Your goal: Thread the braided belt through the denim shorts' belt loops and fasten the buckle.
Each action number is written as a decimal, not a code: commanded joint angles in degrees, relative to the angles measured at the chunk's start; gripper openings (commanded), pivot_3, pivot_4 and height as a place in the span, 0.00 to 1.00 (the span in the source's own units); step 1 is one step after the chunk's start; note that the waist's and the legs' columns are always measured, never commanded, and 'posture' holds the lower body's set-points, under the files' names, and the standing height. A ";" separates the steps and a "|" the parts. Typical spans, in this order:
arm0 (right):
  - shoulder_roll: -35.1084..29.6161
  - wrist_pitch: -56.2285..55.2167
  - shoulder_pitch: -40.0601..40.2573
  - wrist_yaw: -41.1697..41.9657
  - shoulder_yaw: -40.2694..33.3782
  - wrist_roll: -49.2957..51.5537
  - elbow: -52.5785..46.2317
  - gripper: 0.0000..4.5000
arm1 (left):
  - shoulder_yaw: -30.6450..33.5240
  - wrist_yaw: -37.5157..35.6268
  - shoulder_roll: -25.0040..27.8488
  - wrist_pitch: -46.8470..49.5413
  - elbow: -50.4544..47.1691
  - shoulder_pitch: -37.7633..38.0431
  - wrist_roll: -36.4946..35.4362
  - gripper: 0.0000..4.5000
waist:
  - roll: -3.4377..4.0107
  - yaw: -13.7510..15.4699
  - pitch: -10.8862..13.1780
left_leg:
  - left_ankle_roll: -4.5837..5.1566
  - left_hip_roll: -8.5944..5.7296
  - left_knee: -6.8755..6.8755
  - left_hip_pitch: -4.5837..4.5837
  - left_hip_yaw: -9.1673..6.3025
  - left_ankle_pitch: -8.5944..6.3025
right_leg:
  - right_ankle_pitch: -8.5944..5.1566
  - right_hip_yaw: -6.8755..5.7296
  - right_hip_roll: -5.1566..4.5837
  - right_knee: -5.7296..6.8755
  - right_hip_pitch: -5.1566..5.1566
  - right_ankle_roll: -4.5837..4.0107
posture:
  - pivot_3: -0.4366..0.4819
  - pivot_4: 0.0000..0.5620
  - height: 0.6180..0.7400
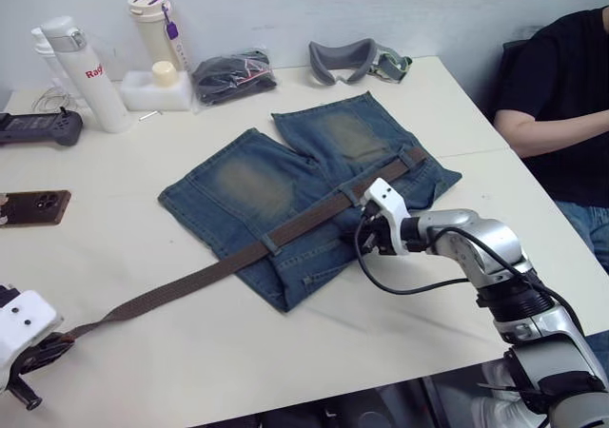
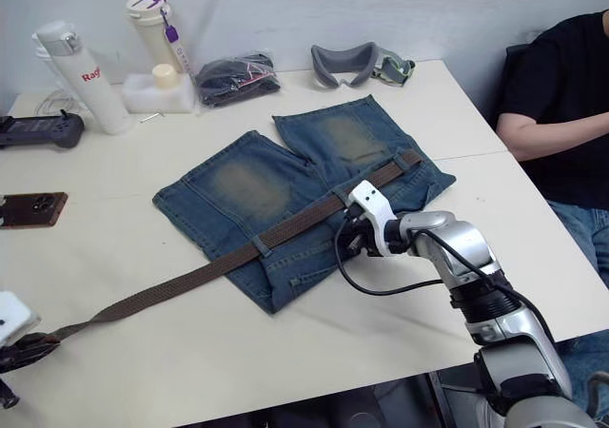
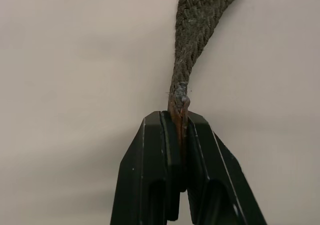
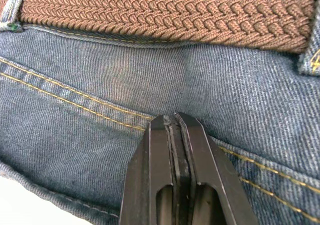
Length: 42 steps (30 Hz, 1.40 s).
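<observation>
We see our left pincer clamping the braided belt's tip, our bent right pincer closed against the denim shorts.

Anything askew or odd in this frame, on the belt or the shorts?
Nothing looks damaged. The braided belt runs under the belt loops of the denim shorts, its long tail trailing off across the table to the left hand, shut on its leather tip. The right hand rests shut on the denim.

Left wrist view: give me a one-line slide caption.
Left gripper shut on the leather tip of the braided belt above the pale table.
</observation>
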 commanded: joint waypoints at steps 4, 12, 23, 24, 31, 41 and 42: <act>-1.70 5.64 1.71 3.43 -4.72 4.33 -4.11 0.22 | -1.59 0.65 -1.53 13.26 -4.48 -16.60 -13.94 0.67 | -0.08 0.45 0.03 | 0.18 0.00 0.02 -0.25 -0.14 0.12 | 0.45 -0.16 -0.01 -0.03 -0.06 0.82 | 0.48 0.27 0.91; -8.97 9.19 1.30 9.72 -13.54 11.54 -8.21 0.99 | -8.27 2.94 -2.01 21.63 -3.68 -44.45 -30.31 1.00 | 0.23 2.13 0.40 | 0.14 0.02 0.23 -0.45 -0.08 0.25 | 0.43 -0.07 0.19 -0.05 -0.19 1.04 | 0.48 0.27 0.91; -22.10 4.44 9.95 13.13 -14.44 8.58 -18.07 0.99 | -44.19 4.26 -9.80 9.04 -5.84 -58.37 -24.59 1.00 | 0.32 3.51 0.50 | -0.01 0.02 0.42 -0.41 0.16 0.24 | 0.48 0.36 0.67 -0.16 -0.18 1.23 | 0.48 0.27 0.91; -23.51 3.93 10.99 13.52 -14.65 8.40 -18.84 0.99 | -46.87 4.24 -10.91 7.67 -5.06 -59.58 -23.45 1.00 | 0.32 3.58 0.50 | -0.01 0.04 0.45 -0.41 0.17 0.24 | 0.48 0.39 0.72 -0.17 -0.18 1.23 | 0.48 0.27 0.91; -30.09 3.79 15.88 14.45 -15.43 7.60 -21.81 0.99 | -62.36 -0.23 -15.90 -0.74 2.33 -67.61 -15.44 1.00 | 0.31 3.54 0.56 | -0.02 0.04 0.65 -0.28 0.27 0.24 | 0.49 0.59 0.79 -0.02 -0.12 1.28 | 0.48 0.27 0.91; -28.63 -0.31 10.79 9.73 -12.29 0.63 -14.65 1.00 | -79.28 -0.58 -19.20 -2.10 12.08 -75.69 1.39 0.88 | 0.35 3.04 0.60 | 0.18 0.04 1.20 -0.30 0.42 0.15 | 0.61 0.84 0.80 0.17 -0.08 1.49 | 0.48 0.27 0.91; -28.29 -0.75 10.09 9.50 -11.93 0.00 -14.05 1.00 | -79.77 -1.25 -17.67 -2.68 12.26 -75.33 2.79 0.83 | 0.36 2.92 0.60 | 0.18 0.06 1.22 -0.30 0.42 0.15 | 0.61 0.88 0.84 0.18 -0.09 1.48 | 0.48 0.27 0.91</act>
